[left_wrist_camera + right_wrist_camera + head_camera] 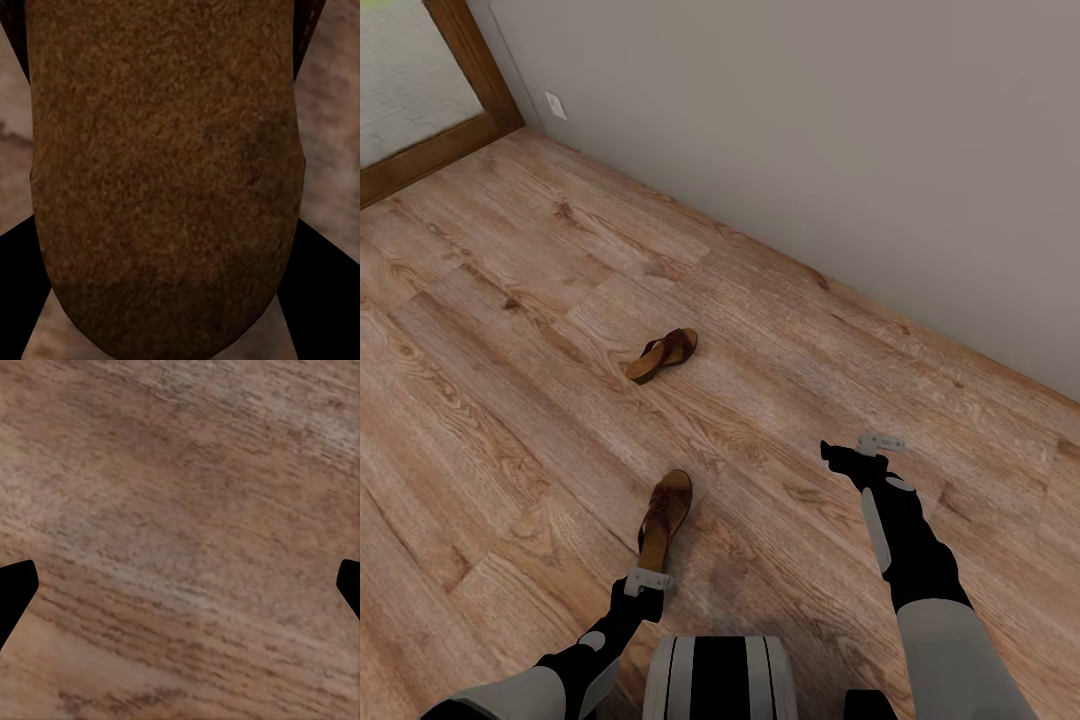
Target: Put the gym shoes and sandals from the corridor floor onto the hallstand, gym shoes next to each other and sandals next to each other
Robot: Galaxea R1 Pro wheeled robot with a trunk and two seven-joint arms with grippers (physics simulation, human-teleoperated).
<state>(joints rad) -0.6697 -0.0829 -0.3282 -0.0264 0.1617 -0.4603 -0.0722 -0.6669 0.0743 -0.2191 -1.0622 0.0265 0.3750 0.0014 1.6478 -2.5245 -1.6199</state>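
Two dark brown sandals with tan insoles lie on the wood-plank corridor floor (510,420). The far sandal (663,355) rests flat near the middle. The near sandal (666,515) lies flat just ahead of my base. My left gripper (650,572) sits at its heel. In the left wrist view the near sandal's insole (165,165) lies between the black fingers (19,292), which press against both its sides. My right gripper (838,456) hangs open above bare floor, its fingertips (16,589) wide apart. The gym shoes and the hallstand are out of view.
A plain grey wall (810,130) runs diagonally along the far side. A wood-framed glass door (420,100) stands at the far left, with a white wall socket (556,105) beside it. My base (720,678) shows at the bottom edge.
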